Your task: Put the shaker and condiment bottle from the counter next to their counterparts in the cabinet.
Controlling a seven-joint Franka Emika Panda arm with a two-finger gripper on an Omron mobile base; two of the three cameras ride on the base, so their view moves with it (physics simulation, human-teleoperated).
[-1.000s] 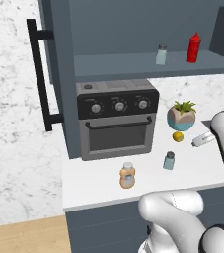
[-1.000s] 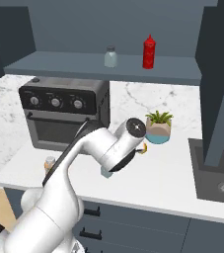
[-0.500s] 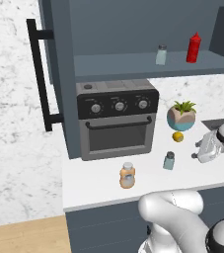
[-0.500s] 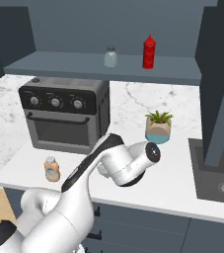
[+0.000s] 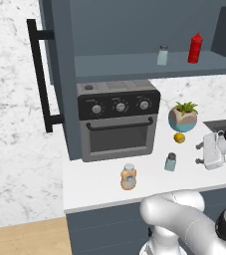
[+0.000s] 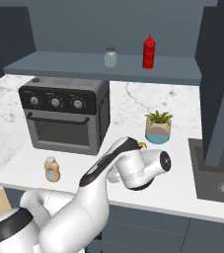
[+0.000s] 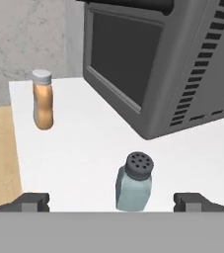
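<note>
Hand view, shaker (image 7: 134,181) upright, centred ahead of wide-spread gripper (image 7: 114,201) fingertips

2 base views flank counter (image 5: 94,184); hand view close.

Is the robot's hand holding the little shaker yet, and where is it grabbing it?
No, nothing is held. The gripper is wide open, and the shaker stands on the counter ahead of the fingertips, touching neither.
</note>
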